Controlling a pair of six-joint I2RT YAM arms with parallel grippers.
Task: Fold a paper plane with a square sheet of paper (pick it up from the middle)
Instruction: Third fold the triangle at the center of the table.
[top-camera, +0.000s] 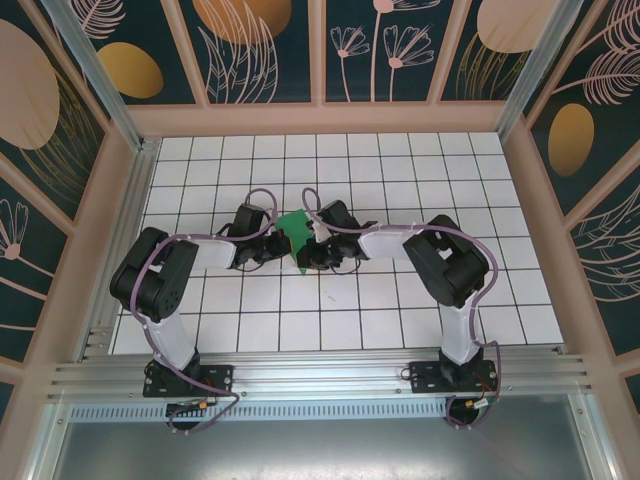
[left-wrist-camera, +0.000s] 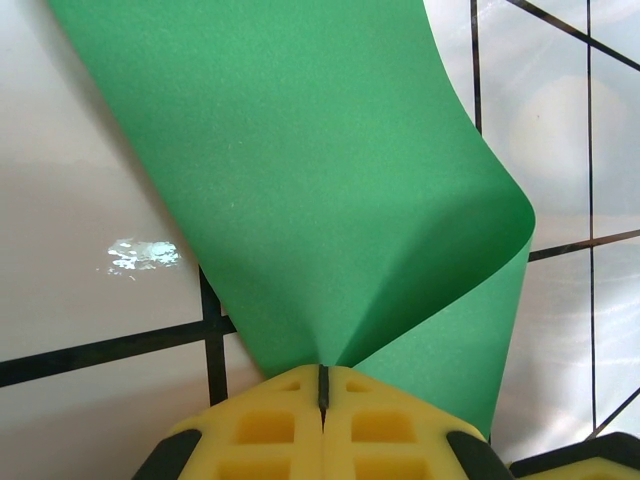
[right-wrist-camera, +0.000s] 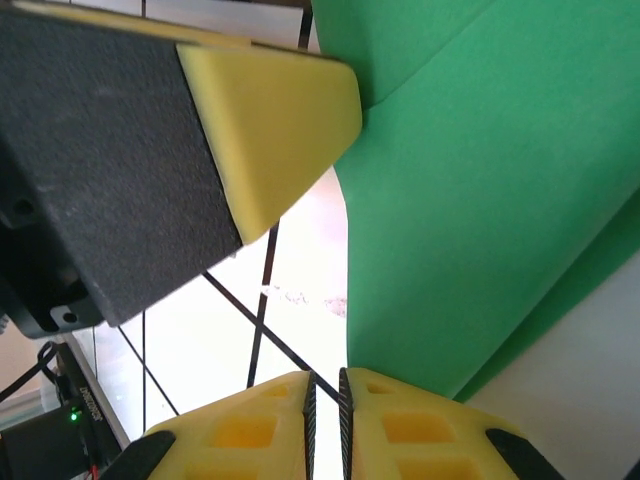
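Paper in pinch of left tool only, outline mostly hidden.

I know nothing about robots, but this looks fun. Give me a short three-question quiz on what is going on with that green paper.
1. True or false: the left gripper is shut on the square sheet of paper.
2. Pick one. The sheet is: A) lying flat and untouched; B) bent into a curve, pinched at one edge; C) crumpled into a ball.
3. Fill in: the fingers of the right gripper are ___ in colour.

Key: 1 true; 2 B; 3 yellow.
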